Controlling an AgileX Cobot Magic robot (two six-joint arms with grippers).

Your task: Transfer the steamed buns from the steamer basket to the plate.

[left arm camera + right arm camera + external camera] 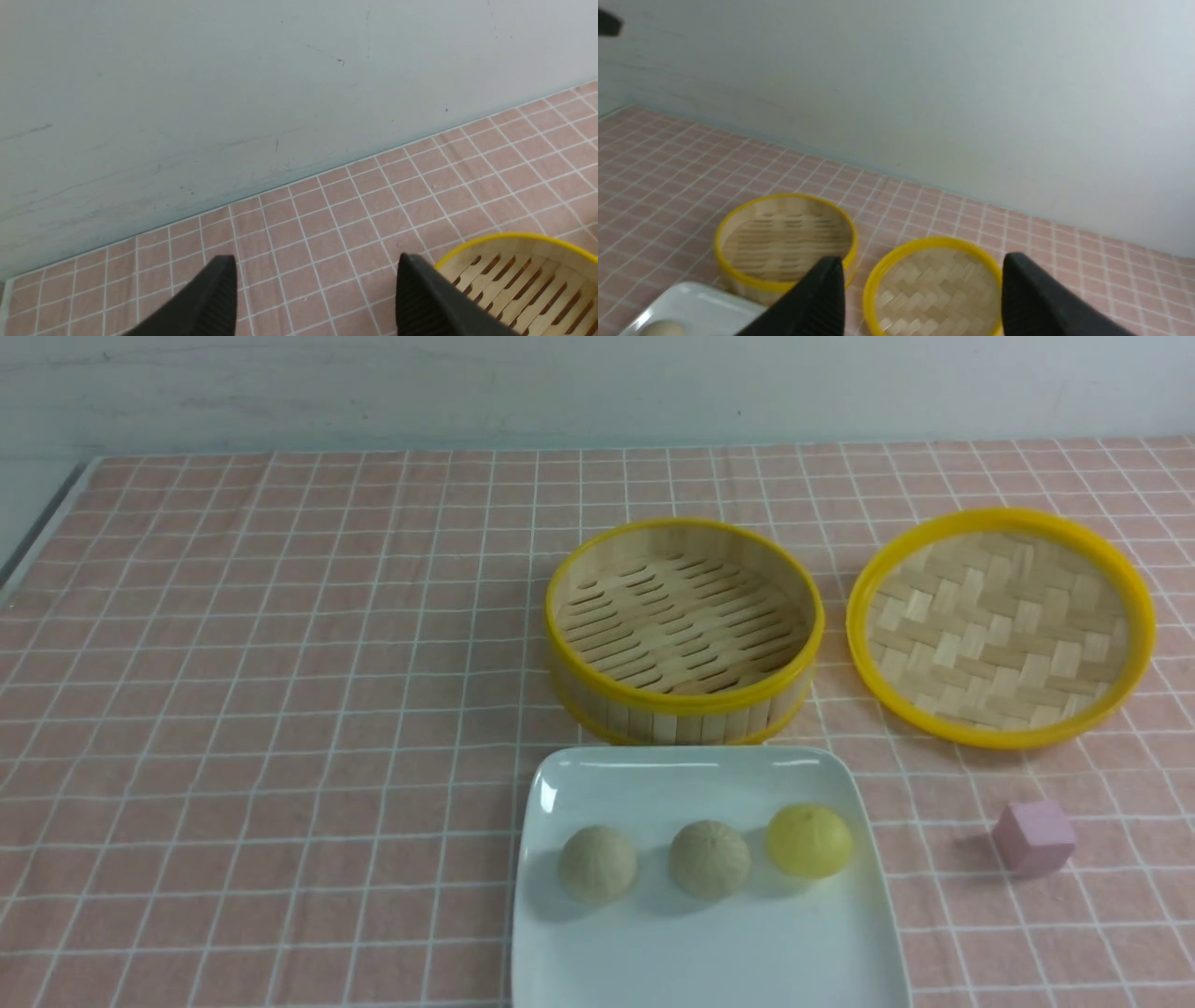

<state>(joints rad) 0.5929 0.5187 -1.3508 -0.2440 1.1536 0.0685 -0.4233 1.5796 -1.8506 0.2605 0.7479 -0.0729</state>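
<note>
We saw a table (233, 616) with a pink cloth (373, 821) spread over it. The cloth had thin white lines that made lots of squares. Four things lay on the cloth. The basket (681, 717) sat a bit right of the middle. The lid (999, 625) lay flat just beside it, further right, not touching it. The plate (700, 952) sat in front of the basket, very close to it. A small pink cube (1033, 837) sat right of the plate, in front of the lid.
</note>
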